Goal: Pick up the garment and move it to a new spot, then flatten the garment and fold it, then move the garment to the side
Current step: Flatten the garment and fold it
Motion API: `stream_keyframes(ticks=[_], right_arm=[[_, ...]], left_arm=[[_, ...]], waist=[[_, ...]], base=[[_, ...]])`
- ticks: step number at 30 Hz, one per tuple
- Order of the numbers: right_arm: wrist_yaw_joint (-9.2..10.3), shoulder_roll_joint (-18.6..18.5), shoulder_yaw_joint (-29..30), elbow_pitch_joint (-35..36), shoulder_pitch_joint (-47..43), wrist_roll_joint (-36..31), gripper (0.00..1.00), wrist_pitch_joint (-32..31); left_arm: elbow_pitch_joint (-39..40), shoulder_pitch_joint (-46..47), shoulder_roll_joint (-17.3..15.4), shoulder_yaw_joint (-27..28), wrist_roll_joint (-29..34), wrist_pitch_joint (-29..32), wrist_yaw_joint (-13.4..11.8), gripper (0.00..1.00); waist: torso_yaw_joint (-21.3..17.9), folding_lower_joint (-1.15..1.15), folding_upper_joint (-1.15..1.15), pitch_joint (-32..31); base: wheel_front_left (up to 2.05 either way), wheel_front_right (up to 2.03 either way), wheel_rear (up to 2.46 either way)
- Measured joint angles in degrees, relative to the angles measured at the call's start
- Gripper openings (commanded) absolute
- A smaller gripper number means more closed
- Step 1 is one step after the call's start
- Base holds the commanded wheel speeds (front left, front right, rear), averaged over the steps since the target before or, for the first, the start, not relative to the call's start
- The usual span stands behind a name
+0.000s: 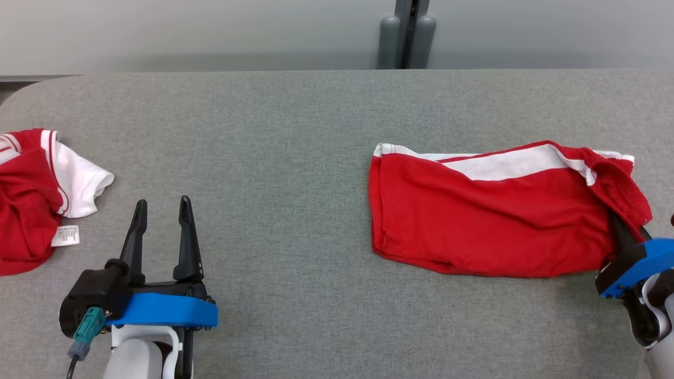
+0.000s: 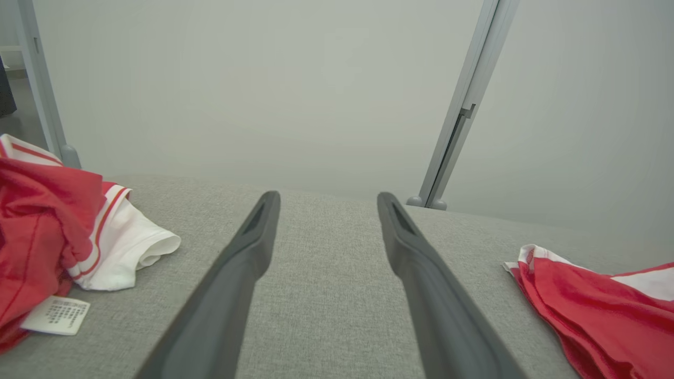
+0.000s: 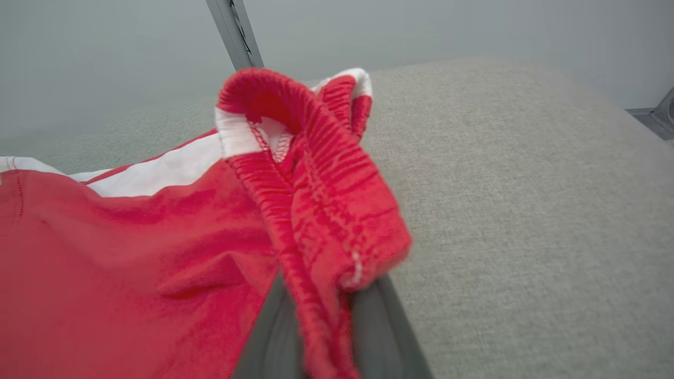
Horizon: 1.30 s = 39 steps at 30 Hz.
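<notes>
The garment (image 1: 489, 210) is a pair of red shorts with a white side stripe, lying mostly flat on the right half of the grey table (image 1: 284, 158). My right gripper (image 1: 624, 234) is shut on the ribbed waistband at the garment's right end. In the right wrist view that waistband (image 3: 316, 173) bunches up between the dark fingers (image 3: 266, 337) and covers their tips. My left gripper (image 1: 162, 202) hovers above the table at the lower left, open with nothing between its fingers (image 2: 242, 263). The garment's left edge (image 2: 605, 316) also appears in the left wrist view.
A second red and white garment (image 1: 26, 200) with a white label (image 1: 65, 235) lies crumpled at the table's far left edge (image 2: 47, 226). A grey post (image 1: 406, 37) stands against the wall behind the table.
</notes>
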<state>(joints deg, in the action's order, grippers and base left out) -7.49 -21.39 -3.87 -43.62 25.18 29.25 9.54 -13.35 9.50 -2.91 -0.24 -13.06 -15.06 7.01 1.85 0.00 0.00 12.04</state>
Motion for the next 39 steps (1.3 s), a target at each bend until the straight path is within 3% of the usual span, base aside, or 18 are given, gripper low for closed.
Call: stream_keyframes(ticks=[6, 18, 26, 36, 37, 38, 39], right_arm=[[0.00, 1.5, -1.0, 4.2, 1.0, 0.1, 0.00, -2.6], [0.00, 11.0, -4.0, 12.8, 3.7, -4.2, 0.00, -7.0], [0.00, 17.1, -4.3, 13.1, 4.8, -9.1, 0.00, -8.0], [0.00, 18.4, -4.9, 9.2, 4.8, -10.0, 0.02, -5.1], [0.00, 18.4, -5.9, 8.8, 4.8, -8.8, 0.45, -4.8], [0.00, 18.4, -7.0, 8.2, 4.8, -8.3, 1.00, -4.4], [0.00, 18.5, -7.7, 7.7, 4.8, -7.8, 1.00, -3.8]], left_arm=[[0.0, 0.0, 0.0, -0.1, -0.1, 0.0, -0.2, 1.00], [-0.4, 1.5, 0.0, -1.6, -0.6, 0.0, -0.2, 1.00], [-0.7, 2.7, 0.0, -4.2, -2.3, 0.0, -0.5, 1.00], [-0.6, 3.5, 0.0, -6.1, -3.6, 0.0, -1.4, 1.00], [-0.6, 3.5, 0.0, -6.1, -3.6, 0.0, -1.5, 1.00], [-0.6, 3.5, 0.0, -6.1, -3.6, 0.0, -1.6, 1.00], [-0.7, 3.5, 0.0, -6.0, -3.6, 0.0, -1.7, 1.00]], waist=[[-1.2, 0.00, 0.00, 0.4], [-1.0, 0.00, 0.00, 1.1], [1.4, 0.00, 0.00, 1.7], [4.5, 0.00, 0.00, 2.6], [4.6, 0.00, 0.00, 2.7], [4.6, 0.00, 0.00, 2.7], [4.5, 0.00, 0.00, 2.7]], base=[[0.00, 0.00, 0.00], [0.00, 0.00, 0.00], [0.00, 0.00, 0.00], [0.00, 0.00, 0.00], [0.00, 0.00, 0.00], [0.00, 0.00, 0.00], [0.00, 0.00, 0.00]])
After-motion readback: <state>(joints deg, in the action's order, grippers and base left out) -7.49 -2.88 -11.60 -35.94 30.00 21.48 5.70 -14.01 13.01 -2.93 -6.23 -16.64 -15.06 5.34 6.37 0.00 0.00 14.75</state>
